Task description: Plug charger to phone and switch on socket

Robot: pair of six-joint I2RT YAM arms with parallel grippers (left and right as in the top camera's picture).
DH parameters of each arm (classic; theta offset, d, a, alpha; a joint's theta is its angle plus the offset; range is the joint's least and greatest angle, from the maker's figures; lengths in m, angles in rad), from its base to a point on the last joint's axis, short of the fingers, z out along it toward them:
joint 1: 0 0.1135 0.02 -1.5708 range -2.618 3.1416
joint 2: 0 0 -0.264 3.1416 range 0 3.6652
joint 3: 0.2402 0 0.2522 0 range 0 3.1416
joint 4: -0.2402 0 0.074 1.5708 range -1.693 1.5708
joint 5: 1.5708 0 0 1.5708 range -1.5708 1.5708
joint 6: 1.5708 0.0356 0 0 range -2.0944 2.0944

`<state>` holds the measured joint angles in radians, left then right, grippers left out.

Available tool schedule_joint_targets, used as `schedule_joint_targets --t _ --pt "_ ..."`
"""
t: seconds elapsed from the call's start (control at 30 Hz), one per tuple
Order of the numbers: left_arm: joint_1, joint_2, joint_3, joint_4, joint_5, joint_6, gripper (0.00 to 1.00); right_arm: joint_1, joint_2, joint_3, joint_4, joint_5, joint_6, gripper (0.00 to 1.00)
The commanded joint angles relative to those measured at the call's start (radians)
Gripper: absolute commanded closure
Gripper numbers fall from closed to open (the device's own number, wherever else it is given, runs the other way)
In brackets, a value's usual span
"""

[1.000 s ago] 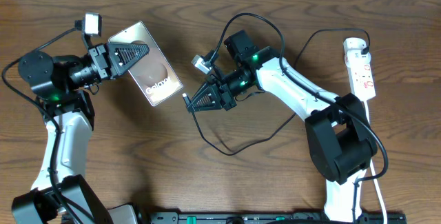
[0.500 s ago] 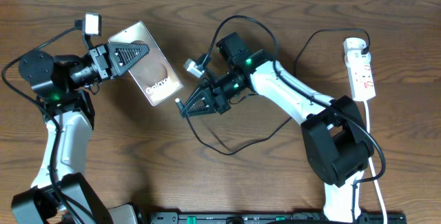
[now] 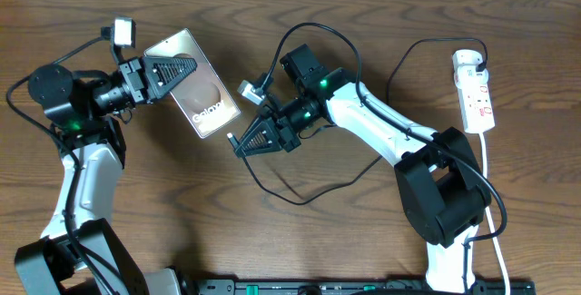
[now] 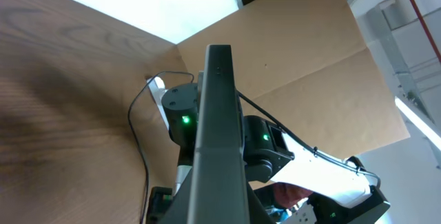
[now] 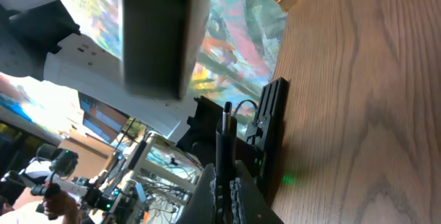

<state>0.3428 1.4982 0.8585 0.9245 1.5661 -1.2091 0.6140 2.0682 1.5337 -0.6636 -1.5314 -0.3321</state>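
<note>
Overhead, your left claw [image 3: 174, 66] is pinching one end of the phone [image 3: 214, 106], held at the upper left of the table [image 3: 182, 231]. Your right claw [image 3: 240, 142] is clamped on the charger [image 5: 224, 138], its plug tip just beside the phone's lower edge but apart from it. The socket [image 3: 477, 91] lies well apart at the far right.

The phone [image 4: 219, 134] is seen edge-on as a dark upright slab at centre. Behind it, the right arm [image 4: 262, 148], marked by green lights, is backed by a cardboard panel [image 4: 310, 65]; a thin black cable [image 4: 138, 141] is seen over the wooden table [image 4: 62, 114].
</note>
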Motion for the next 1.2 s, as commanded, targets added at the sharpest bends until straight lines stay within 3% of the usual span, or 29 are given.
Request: schedule_joint_targets --t 0.0,0.83,1.17 --pt "-0.027 -0.006 0.029 0.013 0.006 0.039 0.93 0.001 -0.015 0.005 0.010 -0.031 0.034 0.99" --pt "-0.035 -0.006 0.029 0.012 0.006 0.091 0.93 0.002 -0.072 0.005 0.010 -0.031 0.040 0.99" --pt "-0.035 -0.006 0.029 -0.006 0.006 0.034 0.93 0.002 -0.072 0.005 0.021 -0.031 0.038 0.99"
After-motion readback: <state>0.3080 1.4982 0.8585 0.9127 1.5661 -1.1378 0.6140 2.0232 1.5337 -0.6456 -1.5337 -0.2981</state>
